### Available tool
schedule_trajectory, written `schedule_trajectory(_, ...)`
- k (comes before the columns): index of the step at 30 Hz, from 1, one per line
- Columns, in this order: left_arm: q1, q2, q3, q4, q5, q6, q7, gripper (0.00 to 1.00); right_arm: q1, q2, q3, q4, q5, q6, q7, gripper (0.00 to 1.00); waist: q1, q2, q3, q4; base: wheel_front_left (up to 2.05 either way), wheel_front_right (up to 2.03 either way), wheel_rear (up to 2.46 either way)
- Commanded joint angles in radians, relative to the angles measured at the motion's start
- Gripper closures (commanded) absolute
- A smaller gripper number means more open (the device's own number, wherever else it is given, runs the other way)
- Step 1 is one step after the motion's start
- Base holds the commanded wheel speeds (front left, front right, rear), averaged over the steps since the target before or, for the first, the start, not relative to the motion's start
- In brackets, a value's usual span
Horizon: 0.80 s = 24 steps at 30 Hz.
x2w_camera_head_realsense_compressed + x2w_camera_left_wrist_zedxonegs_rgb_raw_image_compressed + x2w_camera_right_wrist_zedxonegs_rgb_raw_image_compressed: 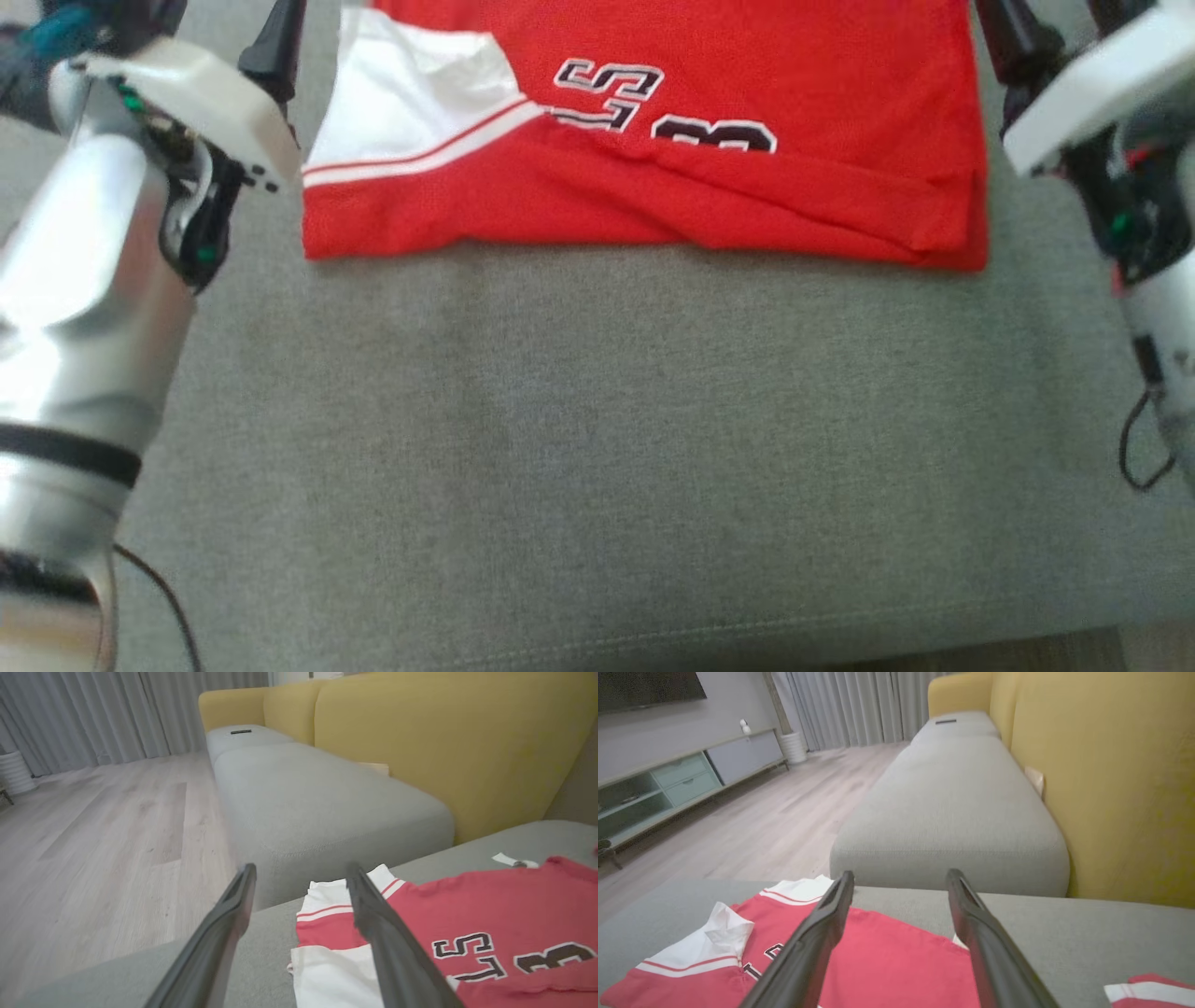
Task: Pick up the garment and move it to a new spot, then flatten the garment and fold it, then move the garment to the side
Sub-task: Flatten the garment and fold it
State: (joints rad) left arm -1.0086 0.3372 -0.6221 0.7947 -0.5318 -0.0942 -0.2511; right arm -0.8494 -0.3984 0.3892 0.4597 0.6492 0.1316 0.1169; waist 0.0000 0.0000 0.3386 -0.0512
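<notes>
The garment lies on the seat cushion, toward its far side. The left gripper hangs at the garment's left edge, the right gripper at its right edge. A second cushion lies further ahead, the backrest along its right side

Grey fabric seat cushion, wide and flat, plain weave showing across the centre and toward 6 o'clock in the head view. Directly on it at 12 o'clock, red garment, lying folded and flat, near edge roughly straight, white striped panel at its 10 o'clock corner, black-and-white lettering near its middle. Just beyond the garment at 1 o'clock in the left wrist view, small white tag on the same cushion.
</notes>
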Motion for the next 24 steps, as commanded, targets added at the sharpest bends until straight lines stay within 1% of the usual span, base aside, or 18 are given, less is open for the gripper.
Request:
schedule_trajectory(1,0.009,0.039,0.08,-0.076,-0.006,0.017,-0.01,0.0,0.02,-0.013,-0.003,-0.035,-0.022,-0.001,-0.065,0.0,0.0,0.0,-0.042,-0.003,0.0,0.0,0.0)
schedule_trajectory(4,0.11,0.02,0.193,-0.201,-0.006,0.039,-0.01,0.0,0.072,-0.001,-0.015,-0.029,-0.073,-0.001,-0.184,0.0,0.0,0.0,-0.087,-0.004,0.0,0.0,0.0)
schedule_trajectory(6,0.183,-0.002,0.266,-0.285,0.003,0.051,-0.01,0.0,0.112,0.022,-0.04,-0.022,-0.101,-0.001,-0.25,0.0,0.0,0.0,-0.115,-0.006,0.0,0.0,0.0)
schedule_trajectory(10,0.338,-0.059,0.382,-0.423,0.041,0.059,-0.011,0.0,0.208,0.079,-0.09,-0.027,-0.168,-0.001,-0.331,0.0,0.0,0.0,-0.165,-0.008,0.0,0.0,0.0)
schedule_trajectory(11,0.338,-0.059,0.382,-0.423,0.041,0.059,-0.011,0.0,0.208,0.079,-0.09,-0.027,-0.168,-0.001,-0.331,0.0,0.0,0.0,-0.165,-0.008,0.0,0.0,0.0)
schedule_trajectory(12,0.376,-0.074,0.405,-0.452,0.055,0.06,-0.011,0.0,0.235,0.095,-0.109,-0.033,-0.19,-0.001,-0.344,0.0,0.0,0.0,-0.176,-0.009,0.0,0.0,0.0)
schedule_trajectory(14,0.451,-0.107,0.445,-0.5,0.08,0.06,-0.011,0.0,0.291,0.14,-0.158,-0.048,-0.221,-0.001,-0.36,0.0,0.0,0.0,-0.193,-0.011,0.0,0.0,0.0)
schedule_trajectory(18,0.581,-0.166,0.511,-0.563,0.13,0.047,-0.011,0.0,0.406,0.218,-0.209,-0.097,-0.314,-0.001,-0.372,0.0,0.0,0.0,-0.214,-0.02,0.0,0.0,0.0)
schedule_trajectory(21,0.661,-0.206,0.547,-0.577,0.168,0.038,-0.011,0.0,0.482,0.269,-0.248,-0.123,-0.369,-0.001,-0.376,0.0,0.0,0.0,-0.223,-0.027,0.0,0.0,0.0)
schedule_trajectory(24,0.709,-0.229,0.569,-0.568,0.202,0.025,-0.011,0.0,0.534,0.298,-0.256,-0.141,-0.414,-0.001,-0.377,0.0,0.0,0.0,-0.22,-0.034,0.0,0.0,0.0)
